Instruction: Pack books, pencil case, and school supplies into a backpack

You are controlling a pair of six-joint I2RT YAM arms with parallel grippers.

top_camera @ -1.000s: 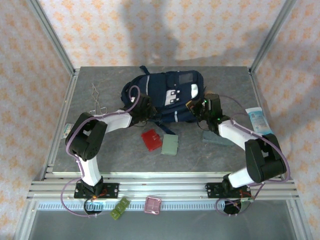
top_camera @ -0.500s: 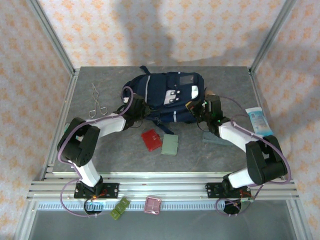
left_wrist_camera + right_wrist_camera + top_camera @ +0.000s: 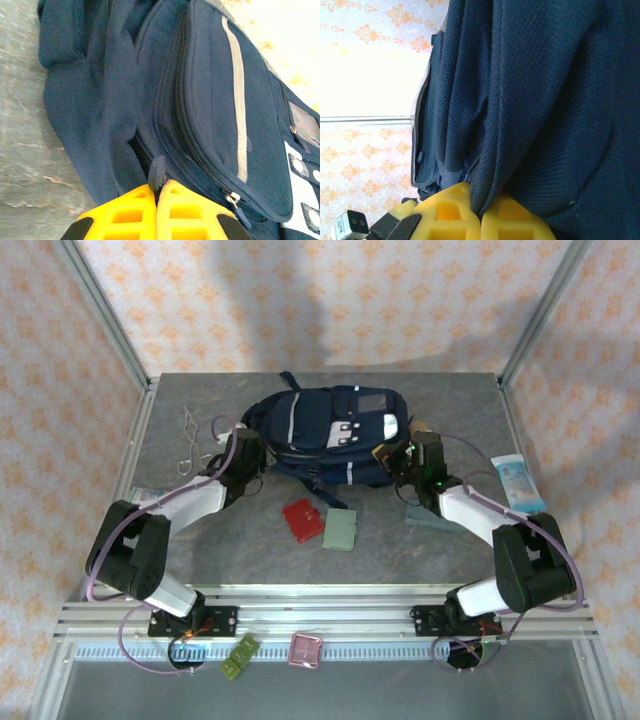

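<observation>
Navy woven fabric makes up the backpack (image 3: 330,430), a rounded, soft-sided shape lying flat toward the back of the grey, stone-veined table (image 3: 200,550). A pale stripe (image 3: 235,95) runs along its front panel, and a grey square patch and white patches sit near one end. The left gripper (image 3: 157,192) has its yellow, cut-out moulded fingers (image 3: 125,217) pressed together on a small dark zipper pull (image 3: 158,172) beside a ridged zip seam. The right gripper (image 3: 479,210), at the pack's right edge, pinches a fold of the coarse, dimpled cloth between its own yellow fingers (image 3: 450,212). In front of the pack lie a glossy red square case (image 3: 302,520) and, just beside it, a pale green rectangular case (image 3: 340,531). A flat slate-grey slab (image 3: 432,517) lies near the right forearm, with a light-blue plastic packet (image 3: 518,483) farther right. A thin metal scissor-like tool (image 3: 188,435) lies left of the pack. Compared with a second ago, the left arm has swung out low to the left, carrying its gripper from the pack's front left corner to its left side. The right arm and the small cases have not moved.
</observation>
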